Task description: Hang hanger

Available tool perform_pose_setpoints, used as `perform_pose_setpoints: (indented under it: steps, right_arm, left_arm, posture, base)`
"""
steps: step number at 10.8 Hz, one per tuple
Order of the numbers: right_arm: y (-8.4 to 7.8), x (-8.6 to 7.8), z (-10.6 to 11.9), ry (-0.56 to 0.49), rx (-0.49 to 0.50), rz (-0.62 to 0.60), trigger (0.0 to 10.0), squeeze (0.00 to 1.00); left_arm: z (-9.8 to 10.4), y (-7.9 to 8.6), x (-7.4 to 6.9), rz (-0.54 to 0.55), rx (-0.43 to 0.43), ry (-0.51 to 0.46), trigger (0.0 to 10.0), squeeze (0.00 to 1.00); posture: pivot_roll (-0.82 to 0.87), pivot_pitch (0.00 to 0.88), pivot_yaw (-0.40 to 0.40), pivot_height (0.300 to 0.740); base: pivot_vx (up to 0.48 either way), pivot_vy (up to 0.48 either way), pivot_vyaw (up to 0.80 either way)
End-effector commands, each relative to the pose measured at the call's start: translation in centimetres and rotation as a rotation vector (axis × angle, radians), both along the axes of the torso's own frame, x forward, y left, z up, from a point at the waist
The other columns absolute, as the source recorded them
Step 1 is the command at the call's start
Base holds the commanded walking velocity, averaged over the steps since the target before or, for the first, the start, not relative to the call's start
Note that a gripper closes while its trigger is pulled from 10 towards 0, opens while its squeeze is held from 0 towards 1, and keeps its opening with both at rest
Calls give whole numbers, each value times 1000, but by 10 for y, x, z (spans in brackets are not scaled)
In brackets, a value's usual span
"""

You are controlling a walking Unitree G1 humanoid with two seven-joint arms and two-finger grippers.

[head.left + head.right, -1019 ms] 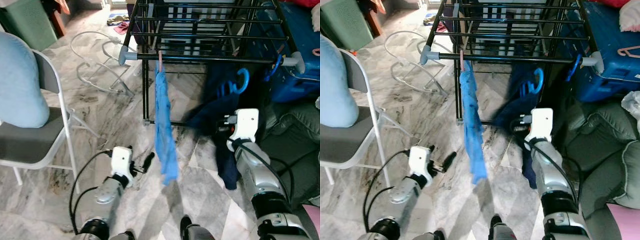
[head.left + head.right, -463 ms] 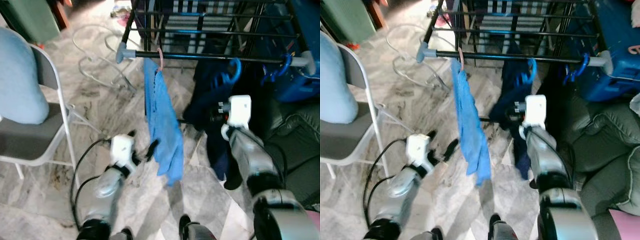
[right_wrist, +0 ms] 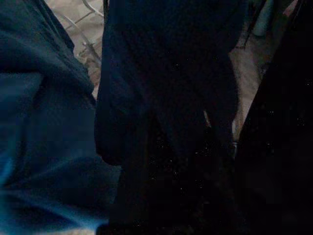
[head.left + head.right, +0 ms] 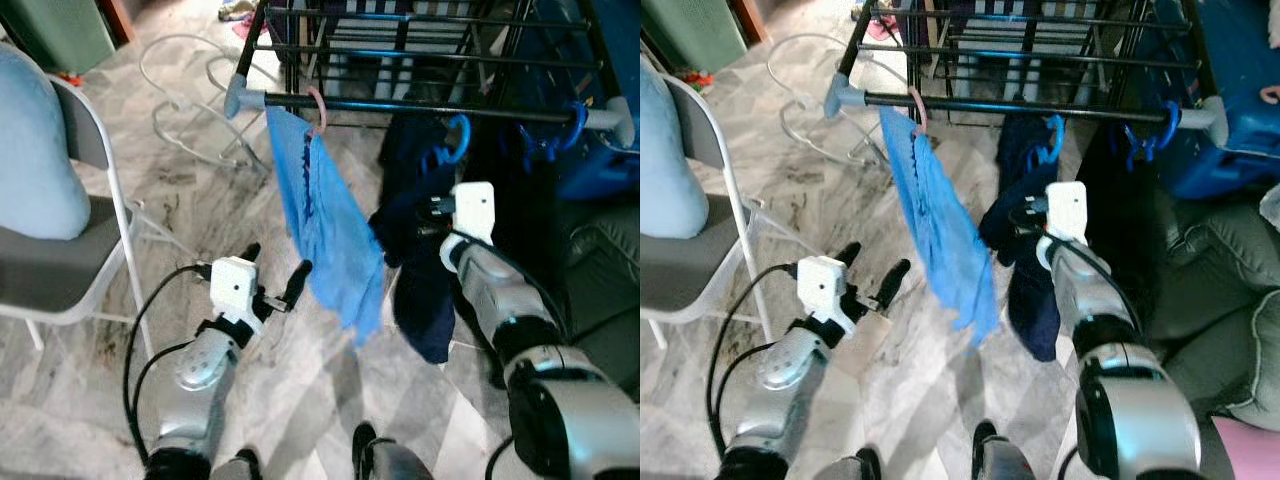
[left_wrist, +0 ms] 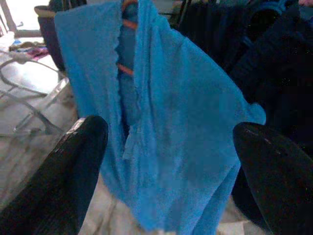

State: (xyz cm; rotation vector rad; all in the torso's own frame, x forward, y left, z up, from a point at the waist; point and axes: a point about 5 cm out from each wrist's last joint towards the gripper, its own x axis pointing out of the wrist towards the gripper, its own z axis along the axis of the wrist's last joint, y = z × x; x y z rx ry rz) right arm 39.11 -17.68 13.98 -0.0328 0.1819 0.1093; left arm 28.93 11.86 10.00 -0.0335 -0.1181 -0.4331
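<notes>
Hanger hooks sit along the front rail (image 4: 420, 108) of a black drying rack (image 4: 400, 45): a pink hanger (image 4: 318, 108) carries a bright blue garment (image 4: 330, 235) that hangs tilted toward the robot's right, and beside it a blue hanger (image 4: 458, 135) carries a dark navy garment (image 4: 420, 270); further right another blue hook (image 4: 572, 125) rests on the same rail. The left gripper (image 4: 272, 278) is held low in front of the blue garment, its jaws spread wide apart and empty, with the cloth between and beyond the two black fingers (image 5: 73, 171) in the left wrist view. The right arm reaches into the navy garment; whether its jaws are apart or together cannot be told. A grey folding chair (image 4: 60, 270) with a pale blue cushion (image 4: 35, 160) stands on the marble floor (image 4: 300, 400) to the left.
</notes>
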Motion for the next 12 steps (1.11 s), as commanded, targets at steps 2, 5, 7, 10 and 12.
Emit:
perform_pose_setpoints:
  steps: [2,5,7,10,12]
  right_arm:
    - [9,12,25,-70,-52,49,10000,0]
    - [9,14,32,-101,-71,44,10000,0]
    - [2,12,36,-162,-58,31,10000,0]
    - [-17,-14,3,-216,-43,-25,10000,0]
    - [-29,-36,-3,-278,-50,-81,10000,0]
  left_arm:
    - [14,0,-4,5,-4,6,10000,0]
    - [16,-10,-12,-88,15,23,10000,0]
    - [-4,2,-15,-78,101,91,10000,0]
    - [-18,40,-8,32,198,132,10000,0]
    - [-9,57,-11,35,268,83,10000,0]
  posture:
    - [53,268,4,740]
    - [55,264,11,740]
    - [49,251,12,740]
    - [20,240,33,740]
    - [-1,256,65,740]
  base:
    - [0,0,0]
    - [0,0,0]
    - [0,0,0]
    - [0,0,0]
    - [0,0,0]
